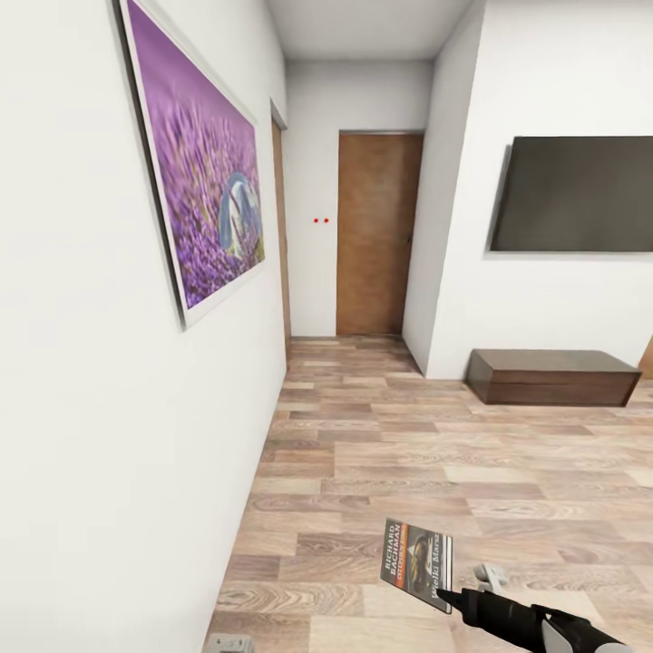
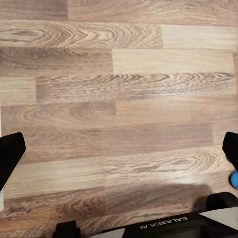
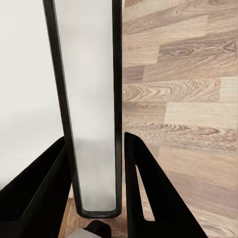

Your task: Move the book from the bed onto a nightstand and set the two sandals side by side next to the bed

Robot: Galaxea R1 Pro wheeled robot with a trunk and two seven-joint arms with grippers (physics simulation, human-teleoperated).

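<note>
Right pincer (image 1: 444,594): clamped on our book (image 1: 416,563)
Left pincer (image 2: 119,158): spread, holding nothing
Progress: we carry the book over the plank floor (image 1: 435,435); nightstand drop and sandals remain

Books: one, the book (image 1: 416,565) with "RICHARD BACHMAN" on its cover
Hands: two, the right hand (image 1: 446,594) and the left hand (image 2: 119,158)
Wall pictures: one purple picture (image 1: 195,159)
Dark wall screens: one screen (image 1: 575,194)
Wooden doors: two doors (image 1: 376,234)
Low brown cabinets: one cabinet (image 1: 550,376)
</note>
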